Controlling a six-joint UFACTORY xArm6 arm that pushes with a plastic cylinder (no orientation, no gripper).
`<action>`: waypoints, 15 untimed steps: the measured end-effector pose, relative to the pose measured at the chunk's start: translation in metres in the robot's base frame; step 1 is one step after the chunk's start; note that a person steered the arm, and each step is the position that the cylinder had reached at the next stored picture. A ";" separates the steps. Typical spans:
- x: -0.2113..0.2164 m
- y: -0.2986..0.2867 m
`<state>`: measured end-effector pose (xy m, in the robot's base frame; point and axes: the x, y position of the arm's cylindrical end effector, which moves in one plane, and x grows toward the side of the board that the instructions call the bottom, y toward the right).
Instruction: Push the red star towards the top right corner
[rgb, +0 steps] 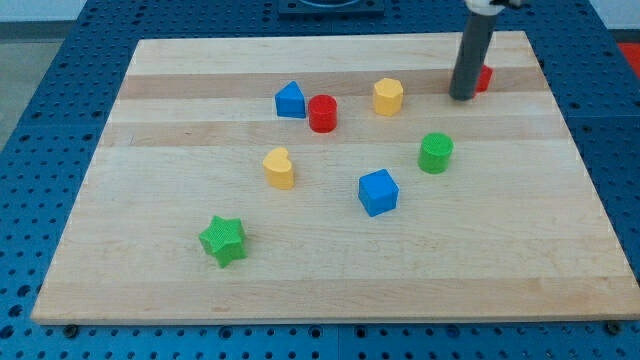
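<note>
My tip, a plain rod with no fingers to spread or pinch, stands touching the near-left side of the red star, mostly hiding it near the bench top right corner, so placed, apparently, to drive it cornerward.

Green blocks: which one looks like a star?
The green star, near the view's bottom left. It has spiky points. The other green block is a round cylinder, farther right, much closer to my tip.

Pale wooden board, blue perforated table around it — even light
</note>
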<state>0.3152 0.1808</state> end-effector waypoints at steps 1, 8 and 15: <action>-0.005 0.007; -0.028 -0.011; 0.023 -0.014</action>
